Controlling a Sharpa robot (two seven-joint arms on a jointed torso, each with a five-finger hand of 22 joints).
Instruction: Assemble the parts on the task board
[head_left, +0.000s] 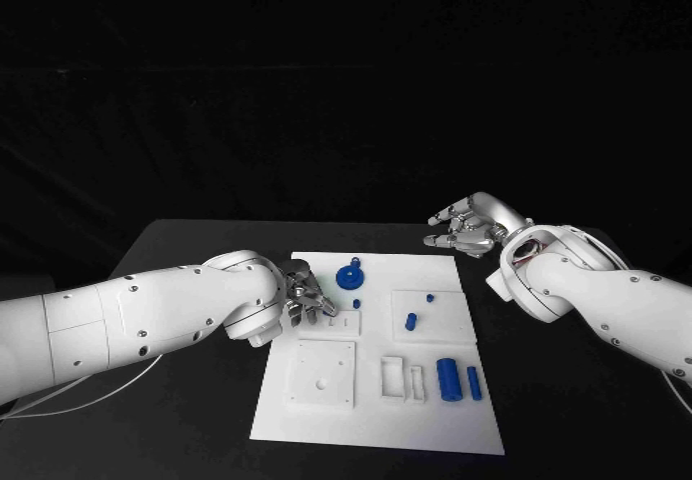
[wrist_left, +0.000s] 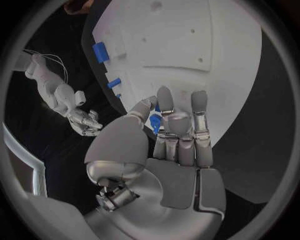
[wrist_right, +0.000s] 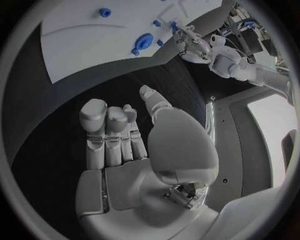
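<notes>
White plate first: I see the task board (head_left: 378, 425) lying in the middle of the black table (head_left: 188, 240), its long side running away from the robot. My left hand (head_left: 306, 296) sits at the board's left edge, over a small raised plate with two slots, and from the left wrist camera its fingers (wrist_left: 199, 107) are drawn close together with the thumb reaching toward them; a small blue part (wrist_left: 154, 123) shows right at the fingertips there, but I cannot tell whether it is pinched or simply lies on the board behind them. Just beside that hand, toward the far end of the board, a round blue wheel-like part (head_left: 349, 276) rests on the white surface, with a tiny blue piece (head_left: 356, 302) near it. Further right two small blue pegs (head_left: 411, 321) stand on a flat raised plate. At the near right, two blue cylinders (head_left: 450, 379) lie side by side, parallel, next to a pair of narrow slots. My right hand (head_left: 464, 228) hovers off the board's far right corner, over bare table, holding nothing; the right wrist camera shows its fingers (wrist_right: 106, 127) upright and close together, the thumb apart.
</notes>
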